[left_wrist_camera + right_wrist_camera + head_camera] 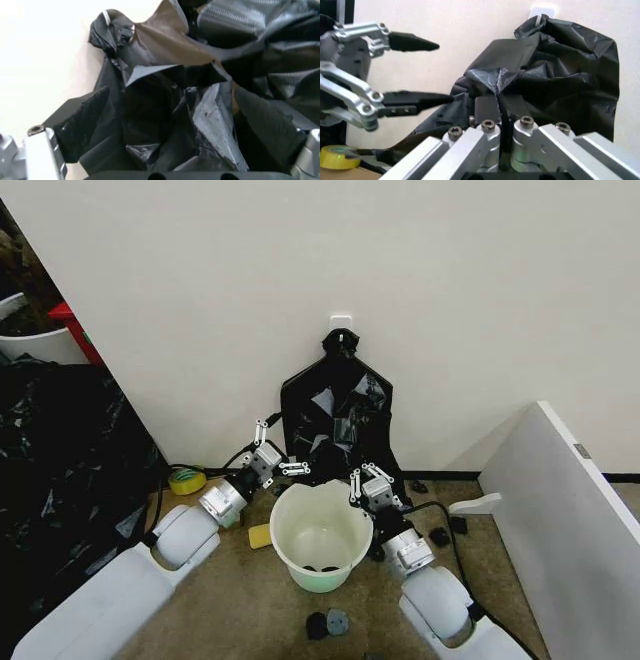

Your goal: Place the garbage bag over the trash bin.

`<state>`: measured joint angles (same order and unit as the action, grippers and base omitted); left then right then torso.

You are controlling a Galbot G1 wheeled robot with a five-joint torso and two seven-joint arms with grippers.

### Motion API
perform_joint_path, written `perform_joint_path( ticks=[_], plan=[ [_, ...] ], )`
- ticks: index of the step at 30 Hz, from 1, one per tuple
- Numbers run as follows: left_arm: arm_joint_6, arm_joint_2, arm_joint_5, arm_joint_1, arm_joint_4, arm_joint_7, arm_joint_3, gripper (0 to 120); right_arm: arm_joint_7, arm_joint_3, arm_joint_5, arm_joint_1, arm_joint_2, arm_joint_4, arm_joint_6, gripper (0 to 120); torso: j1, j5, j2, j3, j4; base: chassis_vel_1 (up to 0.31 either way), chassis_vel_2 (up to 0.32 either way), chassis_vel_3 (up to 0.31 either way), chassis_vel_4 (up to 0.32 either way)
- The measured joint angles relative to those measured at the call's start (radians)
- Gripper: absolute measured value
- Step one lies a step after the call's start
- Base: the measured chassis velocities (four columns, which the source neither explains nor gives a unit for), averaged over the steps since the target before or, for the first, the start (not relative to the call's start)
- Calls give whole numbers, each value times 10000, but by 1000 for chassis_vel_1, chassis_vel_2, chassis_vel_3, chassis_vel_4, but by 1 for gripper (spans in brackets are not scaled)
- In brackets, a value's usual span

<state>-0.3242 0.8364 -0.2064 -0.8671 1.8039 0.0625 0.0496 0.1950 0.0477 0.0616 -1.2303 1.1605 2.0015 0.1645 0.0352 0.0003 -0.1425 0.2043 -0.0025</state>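
Hanging from wall hook, garbage bag (338,415) not yet over trash bin (321,536) on floor below; covering step all left. Left end effector (284,463) spread wide at bag's lower edge. Left wrist view: bag folds between its fingers (82,120), ungripped. Right wrist view: right end effector (498,107) clenched on bag fold.

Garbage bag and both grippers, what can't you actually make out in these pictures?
- Garbage bag: its lower edge, head view, hidden behind the trash bin and both grippers.
- Right gripper: fingertips, right wrist view, buried in bag folds.
- Left gripper: bag contact too small, head view.
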Motion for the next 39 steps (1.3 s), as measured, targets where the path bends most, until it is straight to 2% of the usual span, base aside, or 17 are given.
perform_joint_path(
  ticks=[3, 10, 15, 19, 22, 26, 29, 32, 36, 39],
  plan=[
    [1, 50, 21, 153, -147, 20, 110, 94, 4, 5, -4, -3, 1, 7, -1, 0, 0, 2, 0, 0, -2, 0, 0, 0, 0],
    [47, 262, 90, 1174, -855, 8, 986, 94, 6, 84, -25, -96, -33, 153, -5, 0, 0, 1, 0, -1, -1, 0, 0, 0, 0],
    [245, 578, 54, 1951, -1358, -232, 1816, 75, 6, 161, -35, -147, -35, 215, -12, 0, 0, 3, 0, -1, -3, 0, 0, 0, 0],
    [298, 610, -32, 1983, -1417, -323, 1895, 63, 15, 242, -43, -188, -58, 217, 0, 0, 0, 2, 0, -1, -1, 0, 0, 0, 0],
    [485, 616, -208, 1910, -1417, -441, 1896, 48, 42, 288, -69, -203, -84, 215, 28, 0, 0, 2, 0, -1, -1, 0, 0, 0, 0],
    [650, 613, -332, 1849, -1410, -514, 1875, 36, 68, 290, -107, -185, -93, 215, 35, 0, 0, 1, 0, -1, -1, 0, 0, 0, 0],
    [787, 593, -604, 1766, -1293, -612, 1788, 23, 89, 289, -124, -180, -108, 217, 37, 0, 0, 2, 0, -1, -1, 0, 0, 0, 0],
    [839, 585, -769, 1693, -1202, -664, 1700, 17, 106, 289, -130, -195, -120, 218, 47, 0, 0, 2, 0, -1, -1, 0, 0, 0, 0],
    [959, 571, -1189, 1212, -853, -959, 1187, 0, 194, 301, -356, -264, -143, 308, 56, 0, 0, 2, 0, -1, -2, 0, 0, 0, 0],
    [1028, 552, -1777, 540, -200, -1357, 619, 0, 335, 294, -1016, -425, -196, 637, -113, 0, 0, 1, 0, -1, 0, 0, 0, 0, 0]
  ],
)
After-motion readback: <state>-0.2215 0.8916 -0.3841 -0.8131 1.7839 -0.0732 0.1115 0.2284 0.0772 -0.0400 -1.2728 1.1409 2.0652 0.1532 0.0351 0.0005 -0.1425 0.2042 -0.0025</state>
